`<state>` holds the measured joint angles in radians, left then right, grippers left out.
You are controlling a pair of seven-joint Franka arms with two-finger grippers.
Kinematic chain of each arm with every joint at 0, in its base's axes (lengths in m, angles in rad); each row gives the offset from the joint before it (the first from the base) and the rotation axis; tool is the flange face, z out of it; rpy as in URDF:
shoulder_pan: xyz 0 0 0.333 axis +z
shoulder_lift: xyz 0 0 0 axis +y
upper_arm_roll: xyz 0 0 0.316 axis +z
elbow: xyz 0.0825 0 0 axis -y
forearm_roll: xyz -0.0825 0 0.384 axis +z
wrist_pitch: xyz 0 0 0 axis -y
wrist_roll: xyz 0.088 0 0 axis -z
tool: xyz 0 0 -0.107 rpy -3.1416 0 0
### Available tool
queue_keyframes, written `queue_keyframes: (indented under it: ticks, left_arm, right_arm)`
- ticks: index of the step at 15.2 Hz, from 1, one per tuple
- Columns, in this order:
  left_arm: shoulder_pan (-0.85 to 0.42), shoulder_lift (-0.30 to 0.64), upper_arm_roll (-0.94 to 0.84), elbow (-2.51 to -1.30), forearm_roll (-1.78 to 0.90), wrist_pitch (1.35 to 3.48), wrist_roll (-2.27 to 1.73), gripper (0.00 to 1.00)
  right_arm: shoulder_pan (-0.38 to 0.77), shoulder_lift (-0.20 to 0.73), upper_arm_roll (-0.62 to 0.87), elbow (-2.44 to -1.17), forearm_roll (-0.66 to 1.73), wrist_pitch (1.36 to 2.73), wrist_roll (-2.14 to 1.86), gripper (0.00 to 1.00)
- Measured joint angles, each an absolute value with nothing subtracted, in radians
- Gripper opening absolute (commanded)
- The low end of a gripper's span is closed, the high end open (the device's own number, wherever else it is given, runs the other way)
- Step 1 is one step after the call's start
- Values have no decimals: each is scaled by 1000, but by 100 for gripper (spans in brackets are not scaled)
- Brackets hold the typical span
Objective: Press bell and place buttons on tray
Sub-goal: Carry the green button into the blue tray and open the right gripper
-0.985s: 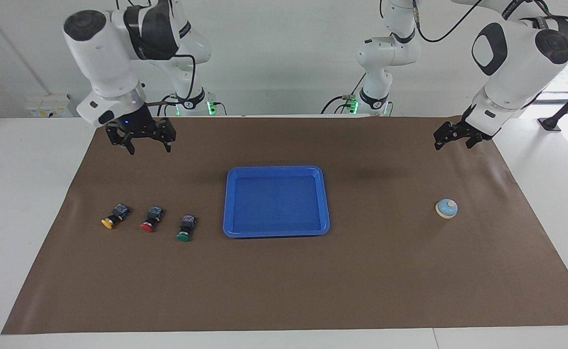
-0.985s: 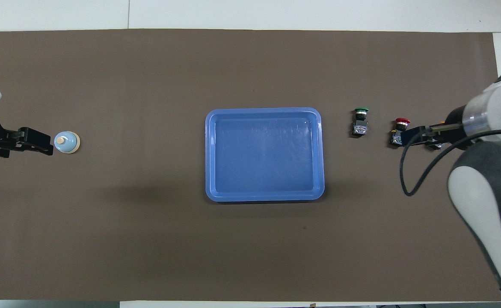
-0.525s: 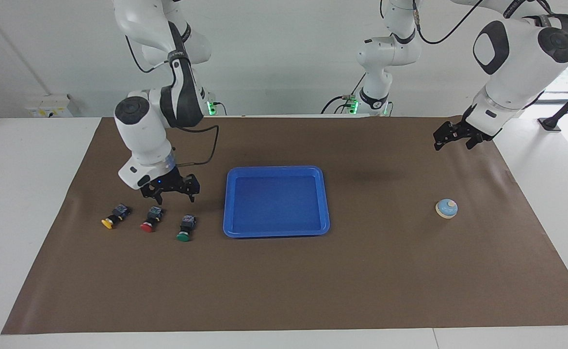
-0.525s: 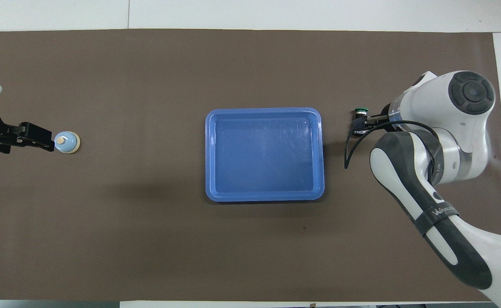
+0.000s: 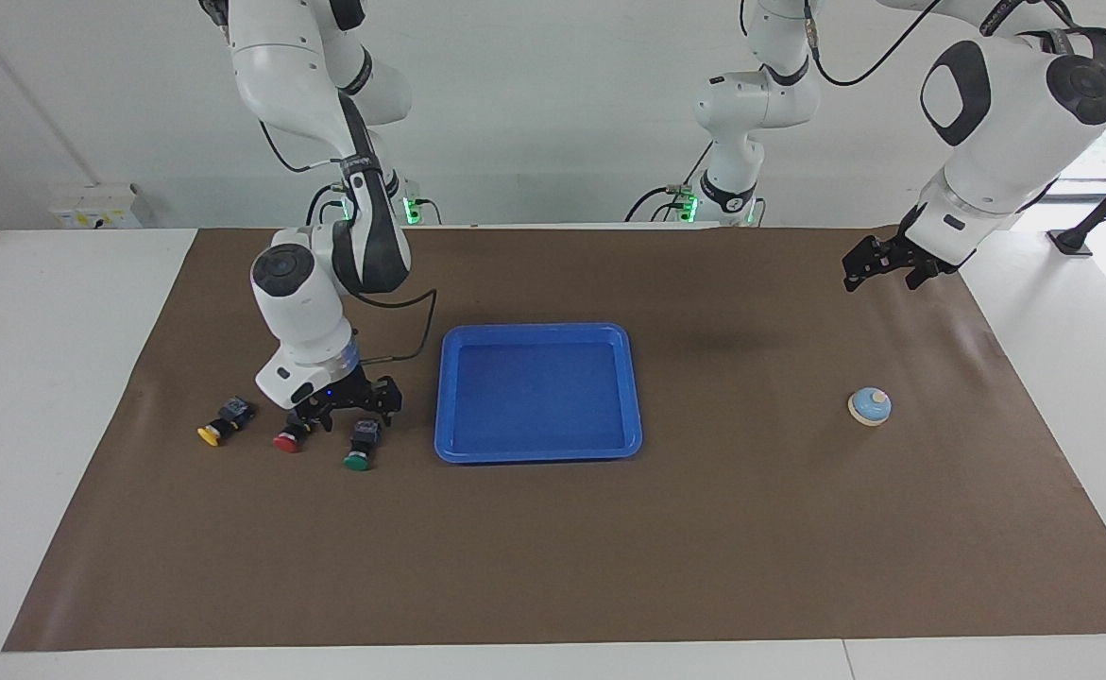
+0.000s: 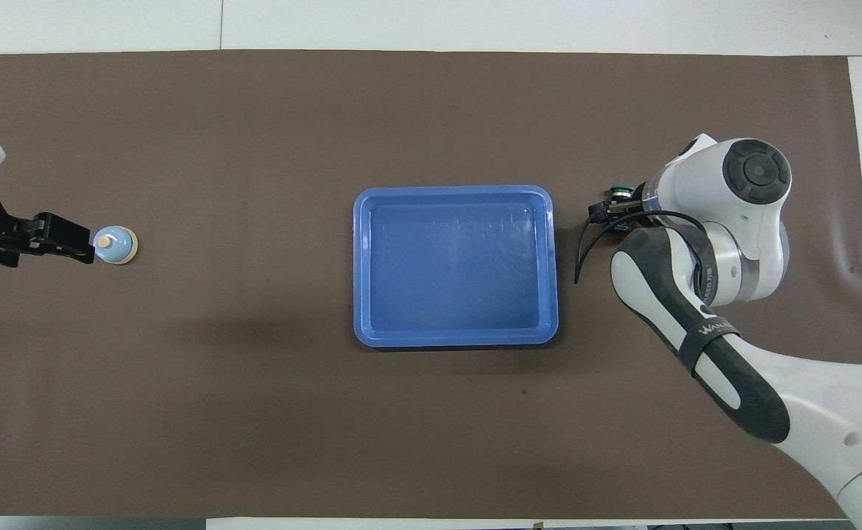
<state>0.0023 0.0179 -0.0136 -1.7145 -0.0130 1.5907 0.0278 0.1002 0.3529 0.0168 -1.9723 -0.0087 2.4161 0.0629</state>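
Note:
The yellow button (image 5: pixel 217 427), red button (image 5: pixel 286 439) and green button (image 5: pixel 361 446) lie in a row on the brown mat, toward the right arm's end of the table. My right gripper (image 5: pixel 356 413) is open and low over the green button's body, not gripping it. In the overhead view only the green cap (image 6: pixel 621 191) shows by that gripper (image 6: pixel 615 214); the right arm hides the other two buttons. The blue tray (image 5: pixel 538 331) (image 6: pixel 455 191) sits mid-table with nothing in it. The bell (image 5: pixel 870 406) (image 6: pixel 115 245) stands toward the left arm's end. My left gripper (image 5: pixel 878 276) (image 6: pixel 81 250) hangs open, well above the mat beside the bell.
The brown mat (image 5: pixel 553 548) covers most of the white table. A black cable loops from the right wrist (image 5: pixel 411 331) toward the tray's rim. A black stand (image 5: pixel 94 206) sits on the white surface past the right arm's end of the mat.
My right arm has swung down from high over the mat to just above the green button, its fingers spread. The left gripper has barely moved.

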Motion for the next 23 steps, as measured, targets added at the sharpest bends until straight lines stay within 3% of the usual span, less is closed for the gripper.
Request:
queue_keyframes:
  ticks: [2, 3, 5, 11, 14, 18, 23]
  left_arm:
    - [2, 18, -14, -1715, -13, 1591, 28, 100]
    - [2, 18, -14, -1715, -13, 1591, 28, 100]
    - [2, 18, -14, -1715, -13, 1590, 28, 100]
    - [2, 18, -14, -1715, -13, 1589, 28, 100]
    - [2, 18, -14, -1715, -13, 1585, 28, 100]
    - [2, 16, -14, -1711, -13, 1583, 28, 100]
    - [2, 16, -14, -1692, -13, 1573, 28, 100]
  right_arm:
    - [101, 355, 17, -1972, -9, 2418, 63, 51]
    - [101, 356, 17, -1972, -9, 2419, 63, 29]
    - [101, 361, 17, -1973, -9, 2433, 63, 0]
    - [102, 363, 18, -1962, -9, 2427, 64, 0]
    - [131, 362, 19, -1844, -9, 2262, 82, 0]
    - [256, 369, 21, -1654, -9, 2053, 244, 0]
    - [385, 416, 21, -1661, -9, 2120, 420, 0]
